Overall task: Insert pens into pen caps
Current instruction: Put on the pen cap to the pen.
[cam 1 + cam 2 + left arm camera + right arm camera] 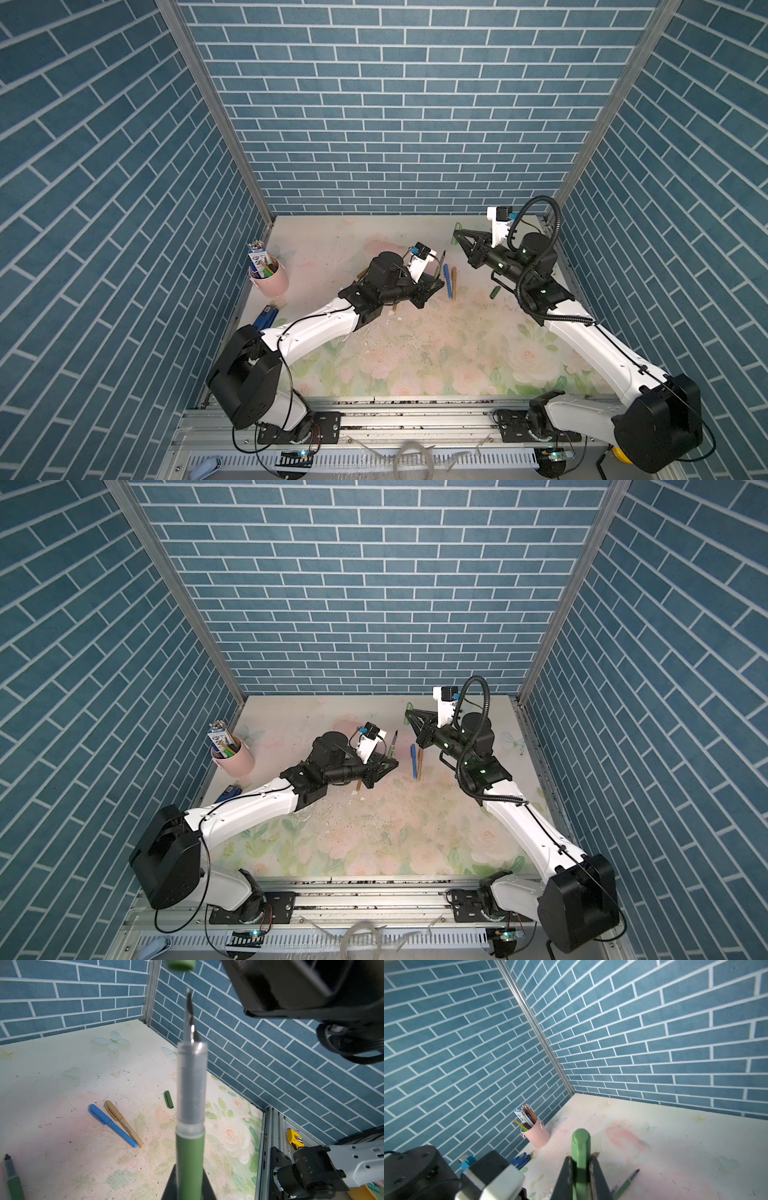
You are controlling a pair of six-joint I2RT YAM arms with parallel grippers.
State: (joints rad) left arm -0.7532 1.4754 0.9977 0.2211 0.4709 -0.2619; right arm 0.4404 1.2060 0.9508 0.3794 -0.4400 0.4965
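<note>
Item: dark green pen, uncapped, is being held aloft over the table by the left gripper, whose jaws are being pressed shut on the lower green barrel. It is being judged light and stiff, of smooth plastic liable to swivel or slide in the pinch. The dark nib is being judged the fragile part, so hold is best taken on the green barrel, clear of the translucent grip section. Its long axis is being presented crosswise to the way the jaws point, nib pointed up and toward the far wall, at the green cap. That cap, short, hollow and light, is being gripped across its body by the clenched right gripper, apart from the nib and slightly off its line. Lying on the table: a capped blue pen just beside a capped golden-brown pen, a loose green cap, a second uncapped green pen.
</note>
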